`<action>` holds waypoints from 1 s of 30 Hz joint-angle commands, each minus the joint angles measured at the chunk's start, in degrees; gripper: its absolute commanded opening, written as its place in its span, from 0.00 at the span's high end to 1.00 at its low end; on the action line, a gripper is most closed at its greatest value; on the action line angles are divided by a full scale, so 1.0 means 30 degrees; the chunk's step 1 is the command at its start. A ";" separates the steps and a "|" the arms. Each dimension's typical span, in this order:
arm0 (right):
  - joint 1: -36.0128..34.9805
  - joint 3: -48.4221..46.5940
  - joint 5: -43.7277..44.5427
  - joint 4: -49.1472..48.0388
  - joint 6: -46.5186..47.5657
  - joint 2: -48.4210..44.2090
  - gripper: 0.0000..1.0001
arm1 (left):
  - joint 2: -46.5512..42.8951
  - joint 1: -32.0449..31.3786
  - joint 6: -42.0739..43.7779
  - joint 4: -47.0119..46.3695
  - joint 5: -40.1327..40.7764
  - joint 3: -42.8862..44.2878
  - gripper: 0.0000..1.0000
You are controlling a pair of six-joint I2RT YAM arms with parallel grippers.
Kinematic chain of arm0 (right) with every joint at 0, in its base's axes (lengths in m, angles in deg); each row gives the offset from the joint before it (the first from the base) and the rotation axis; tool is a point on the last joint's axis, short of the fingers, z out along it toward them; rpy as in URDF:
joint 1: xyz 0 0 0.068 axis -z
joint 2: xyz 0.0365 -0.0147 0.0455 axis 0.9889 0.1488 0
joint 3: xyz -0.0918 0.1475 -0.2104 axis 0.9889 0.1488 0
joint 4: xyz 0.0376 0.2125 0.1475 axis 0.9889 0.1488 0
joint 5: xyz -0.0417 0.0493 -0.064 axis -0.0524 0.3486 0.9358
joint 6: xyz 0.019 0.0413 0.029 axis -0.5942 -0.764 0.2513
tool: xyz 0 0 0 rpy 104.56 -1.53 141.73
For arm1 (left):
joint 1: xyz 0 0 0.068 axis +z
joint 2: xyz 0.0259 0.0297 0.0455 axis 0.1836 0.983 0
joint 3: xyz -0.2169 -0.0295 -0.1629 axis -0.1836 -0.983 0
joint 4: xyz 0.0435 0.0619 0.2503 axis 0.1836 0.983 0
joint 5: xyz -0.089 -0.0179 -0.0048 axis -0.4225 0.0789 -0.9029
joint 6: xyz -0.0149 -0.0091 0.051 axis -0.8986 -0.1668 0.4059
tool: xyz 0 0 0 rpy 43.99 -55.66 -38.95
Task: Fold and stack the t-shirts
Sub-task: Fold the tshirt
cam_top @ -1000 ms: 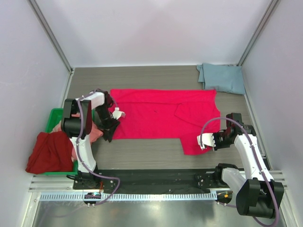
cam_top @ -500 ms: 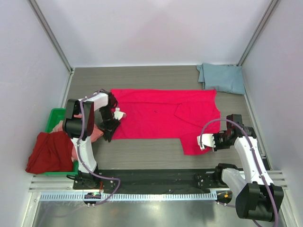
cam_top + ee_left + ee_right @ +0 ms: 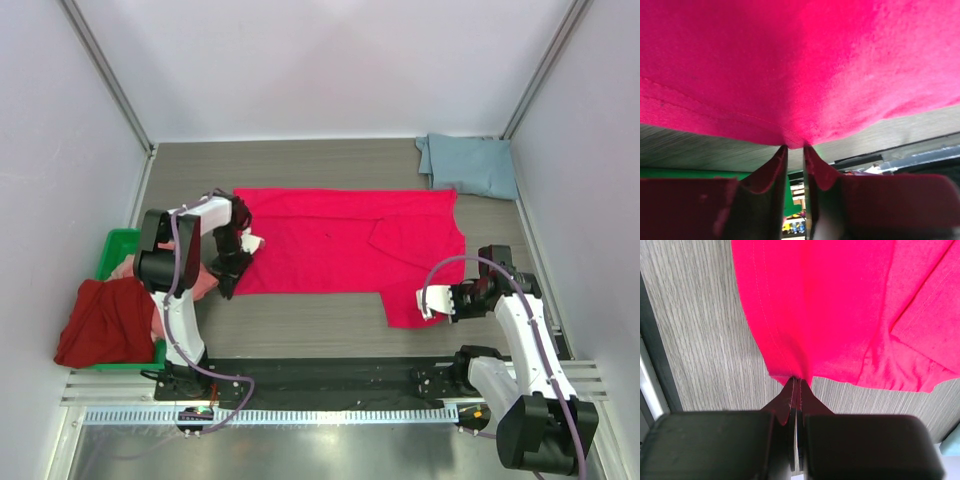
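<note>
Grey wood-grain table (image 3: 300, 165) is carrying the crimson shirt (image 3: 340, 240), which is lying spread flat across its middle. Left gripper (image 3: 793, 148) is sitting at the shirt's near left corner, with the hem puckering right at its fingertips. A narrow slot is showing between the fingers, and whether the cloth is clamped I cannot tell. Right gripper (image 3: 796, 381) is pinching the hem at the shirt's near right corner, jaws pressed together on the cloth. Blue shirt (image 3: 468, 165) is lying folded in the far right corner, well apart from both grippers. Red shirt (image 3: 105, 320) is hanging over the bin (image 3: 118, 245) at the left.
</note>
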 commanded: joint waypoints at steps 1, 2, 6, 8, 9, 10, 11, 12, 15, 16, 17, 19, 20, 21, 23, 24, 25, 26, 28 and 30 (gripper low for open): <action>-0.0057 0.0081 0.0055 -0.0064 -0.0405 -0.0587 0.99 | 0.0294 -0.0373 -0.0002 -0.5936 0.1121 -0.0220 0.82; -0.0057 0.0226 0.0055 -0.0064 -0.0406 -0.0705 0.99 | 0.0265 -0.0461 -0.0060 -0.6022 0.1151 -0.0220 0.87; -0.0086 0.0549 0.0026 -0.0152 -0.0610 -0.1262 0.99 | 0.0119 -0.0637 -0.0148 -0.6169 0.1210 -0.0366 1.00; -0.0057 0.0666 0.0084 -0.0210 -0.0815 -0.1554 0.99 | 0.0002 -0.0638 -0.0149 -0.6199 0.1180 -0.0425 1.00; -0.0057 0.0667 0.0142 -0.0239 -0.0903 -0.1672 0.99 | -0.0086 -0.0638 -0.0149 -0.6170 0.1180 -0.0483 1.00; -0.0057 0.0667 0.0143 -0.0269 -0.1049 -0.1789 0.99 | -0.0203 -0.0638 -0.0091 -0.6170 0.1180 -0.0542 1.00; -0.0057 0.0493 0.0143 -0.0414 -0.1660 -0.1906 0.99 | -0.0465 -0.0638 -0.0032 -0.6199 0.1209 -0.0629 1.00; -0.0057 0.0317 0.0056 -0.0532 -0.2043 -0.1995 0.99 | -0.1106 -0.0638 0.0027 -0.6170 0.1181 -0.0833 1.00; -0.0057 -0.0736 -0.0120 -0.0970 -0.3882 -0.1995 0.99 | -0.2919 -0.0638 0.0260 -0.6024 0.1268 -0.1098 1.00; -0.0057 -0.1029 -0.0266 -0.1146 -0.4530 -0.1995 0.99 | -0.3393 -0.0638 0.0348 -0.5936 0.1268 -0.1157 1.00; -0.0057 -0.1757 -0.0325 -0.1409 -0.5059 -0.2024 0.99 | -0.3775 -0.0638 0.0407 -0.5703 0.1268 -0.1158 1.00; -0.0057 -0.2435 -0.0588 -0.1819 -0.6553 -0.2024 0.99 | -0.4885 -0.0638 0.0641 -0.5293 0.1356 -0.1070 1.00; -0.0057 -0.3018 -0.0677 -0.1967 -0.7022 -0.1996 0.99 | -0.5182 -0.0638 0.0642 -0.5262 0.1443 -0.1012 1.00; -0.0057 -0.3285 -0.0765 -0.2113 -0.7984 -0.2024 0.99 | -0.5330 -0.0638 0.0613 -0.5204 0.1444 -0.0895 1.00; -0.0057 -0.3986 -0.0969 -0.2640 -0.8926 -0.2083 0.99 | -0.5360 -0.0638 0.0467 -0.4853 0.1356 -0.0661 1.00; -0.0057 -0.4252 -0.0971 -0.2874 -0.9366 -0.2054 0.99 | -0.5389 -0.0609 0.0467 -0.4822 0.1356 -0.0572 1.00; -0.0057 -0.4487 -0.1000 -0.3108 -1.0270 -0.2025 0.99 | -0.5419 -0.0637 0.0583 -0.4793 0.1588 -0.0543 1.00; -0.0057 -0.5011 -0.0942 -0.3459 -1.0685 -0.1909 0.99 | -0.5535 -0.0638 0.0671 -0.4706 0.1649 -0.0397 1.00; -0.0057 -0.5571 -0.0825 -0.3754 -1.1476 -0.1587 0.99 | -0.5653 -0.0609 0.0730 -0.4472 0.1533 -0.0163 1.00; -0.0057 -0.6187 -0.0649 -0.4222 -1.2502 -0.1118 0.99 | -0.5829 -0.0638 0.0847 -0.4003 0.1473 0.0275 1.00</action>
